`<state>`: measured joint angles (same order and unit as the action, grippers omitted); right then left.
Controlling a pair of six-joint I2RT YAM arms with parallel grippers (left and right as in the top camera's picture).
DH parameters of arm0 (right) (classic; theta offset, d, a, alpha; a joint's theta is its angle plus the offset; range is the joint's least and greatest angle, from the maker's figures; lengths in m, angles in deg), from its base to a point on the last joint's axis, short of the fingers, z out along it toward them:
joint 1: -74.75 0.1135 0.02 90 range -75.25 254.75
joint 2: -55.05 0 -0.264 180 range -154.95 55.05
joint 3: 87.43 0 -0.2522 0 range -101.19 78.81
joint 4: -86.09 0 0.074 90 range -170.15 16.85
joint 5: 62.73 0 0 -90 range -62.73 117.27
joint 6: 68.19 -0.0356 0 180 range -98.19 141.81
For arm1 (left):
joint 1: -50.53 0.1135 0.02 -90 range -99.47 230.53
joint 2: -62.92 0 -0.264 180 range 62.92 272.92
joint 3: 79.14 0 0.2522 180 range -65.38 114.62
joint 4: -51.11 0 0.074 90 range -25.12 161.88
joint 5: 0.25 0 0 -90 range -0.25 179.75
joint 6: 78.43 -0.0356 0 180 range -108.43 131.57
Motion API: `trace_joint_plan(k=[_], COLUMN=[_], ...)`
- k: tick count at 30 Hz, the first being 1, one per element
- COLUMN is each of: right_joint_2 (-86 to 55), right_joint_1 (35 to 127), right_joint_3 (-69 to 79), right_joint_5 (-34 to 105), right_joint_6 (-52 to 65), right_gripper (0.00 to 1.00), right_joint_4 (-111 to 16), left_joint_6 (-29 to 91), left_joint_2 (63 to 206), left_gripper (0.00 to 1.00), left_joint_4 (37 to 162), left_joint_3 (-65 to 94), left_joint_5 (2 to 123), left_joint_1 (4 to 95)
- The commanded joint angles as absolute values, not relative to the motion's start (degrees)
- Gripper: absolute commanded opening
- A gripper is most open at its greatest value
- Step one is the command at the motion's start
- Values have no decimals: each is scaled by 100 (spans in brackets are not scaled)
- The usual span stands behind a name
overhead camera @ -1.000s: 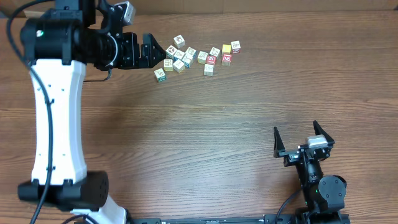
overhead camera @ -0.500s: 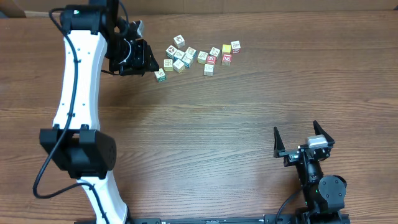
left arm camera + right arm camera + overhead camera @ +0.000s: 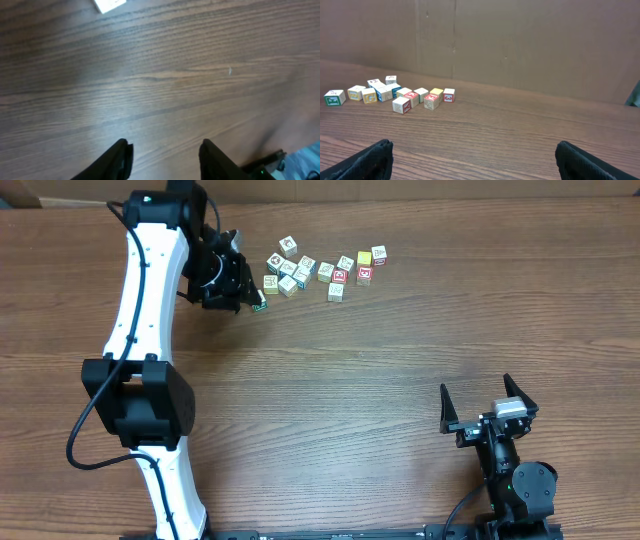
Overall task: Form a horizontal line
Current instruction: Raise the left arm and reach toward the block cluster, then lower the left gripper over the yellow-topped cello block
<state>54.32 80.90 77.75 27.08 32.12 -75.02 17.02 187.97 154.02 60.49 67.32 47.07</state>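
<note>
Found left jaws part-spread, gripping nothing, above table (image 3: 165,75). Spotted white-green cube (image 3: 259,302) just beside them, at 4 o'clock overhead. Traced loose cluster (image 3: 301,276) toward 3 o'clock, long axis 9-to-3, near far table edge. Counted roughly fifteen in all; no horizontal line yet. Found right jaws released, well apart at 5 o'clock. Judged left arm (image 3: 143,295) nearer.

Table (image 3: 380,370): brown wood-grain top that fills the overhead view, with the grain running left to right.
Wall (image 3: 530,45): plain matte brown board standing at the table's far edge.
Seam (image 3: 454,37): vertical joint in the wall, left of centre.
Light: soft and even, with a faint sheen on the tabletop.
</note>
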Motion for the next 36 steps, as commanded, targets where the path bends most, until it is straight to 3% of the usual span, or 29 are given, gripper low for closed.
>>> trace_joint_plan(k=[1,7,12,20,26,36], right_joint_2=[5489,5489,5489,5489,5489,5489], right_joint_1=[8105,8105,8105,8105,8105,8105], right_joint_3=[7837,7837,7837,7837,7837,7837], right_joint_5=[2741,2741,2741,2741,2741,2739], right_joint_6=[3218,3221,3218,3221,3221,3221], right_gripper=[100,100,100,100,100,100], right_joint_4=[-7533,-7533,-7533,-7533,-7533,-7533], left_joint_6=[2246,3053,3153,3247,3606,3628], left_joint_2=[18874,18878,18882,18882,18882,18889], left_gripper=[45,56,68,64,75,77], left_joint_4=[15332,15201,14967,14831,14571,13878], left_joint_3=[6036,6033,6033,6033,6033,6033], left_joint_5=[7363,8605,8723,8447,8332,9197], left_joint_1=[4545,4257,4043,3763,3437,2856])
